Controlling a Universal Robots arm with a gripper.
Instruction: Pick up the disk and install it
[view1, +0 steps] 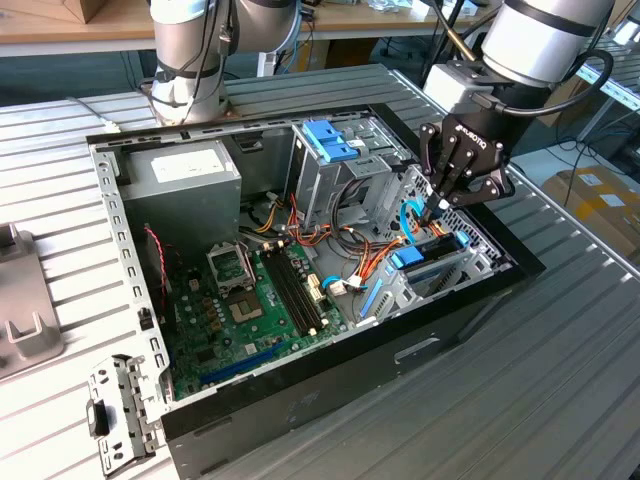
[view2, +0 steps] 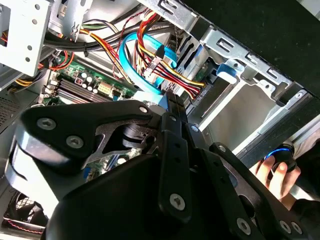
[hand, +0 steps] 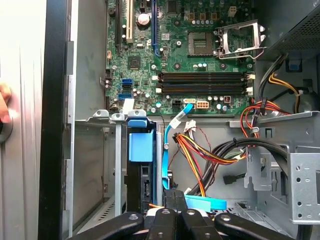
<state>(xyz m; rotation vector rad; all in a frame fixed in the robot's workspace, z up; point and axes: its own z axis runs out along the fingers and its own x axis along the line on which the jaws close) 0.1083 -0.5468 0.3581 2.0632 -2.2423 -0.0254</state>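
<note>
While my claw (view1: 437, 207) hangs pressed together above the bay, the disk (hand: 140, 165) sits slotted there: rigid, fairly heavy, fragile, best gripped by its blue rails.

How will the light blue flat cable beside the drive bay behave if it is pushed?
Probably floppy: the blue cable runs in loose curves, so it should bend aside. Likely light, being thin. Its plugged end at the motherboard may be strained by hard pushing.
</note>
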